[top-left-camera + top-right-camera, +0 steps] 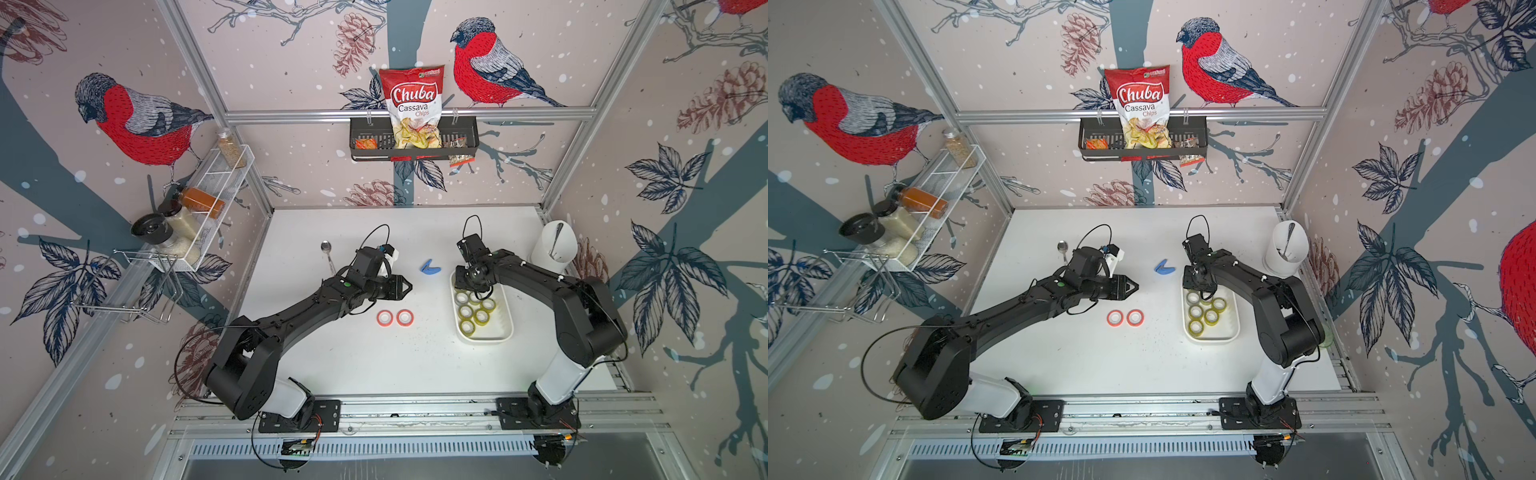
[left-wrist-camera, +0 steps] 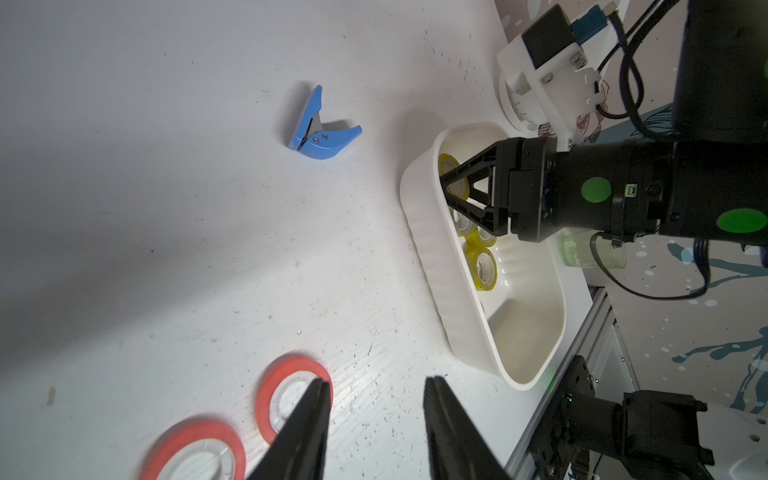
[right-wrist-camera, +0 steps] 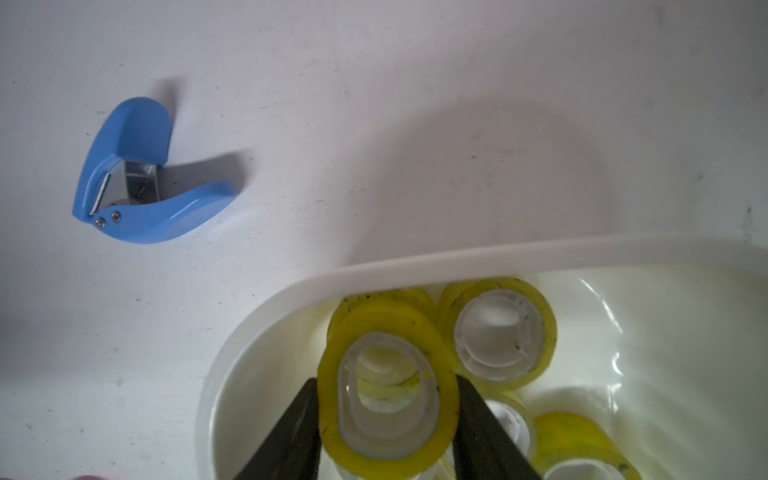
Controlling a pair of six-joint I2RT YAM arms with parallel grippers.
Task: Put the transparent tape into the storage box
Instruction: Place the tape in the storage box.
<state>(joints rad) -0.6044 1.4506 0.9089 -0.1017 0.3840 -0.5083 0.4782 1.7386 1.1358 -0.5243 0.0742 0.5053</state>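
1. Your right gripper (image 3: 386, 382) clamps a yellowish clear tape roll (image 3: 388, 320) by its outer edge, just inside the far end of the storage box (image 3: 498, 253).
2. Several other rolls (image 1: 473, 311) already lie in the box.
3. What's left is to let go. You have no clear rolls out on the table (image 1: 374, 365), only two red rolls (image 1: 392, 318).
4. Your left gripper (image 2: 378, 382) hangs part-open and empty near the red rolls.

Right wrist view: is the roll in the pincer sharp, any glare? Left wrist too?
Right wrist view: transparent tape roll in the right pincer is slightly blurred; glare streaks on the storage box wall. Left wrist view: nearer red tape roll blurred.
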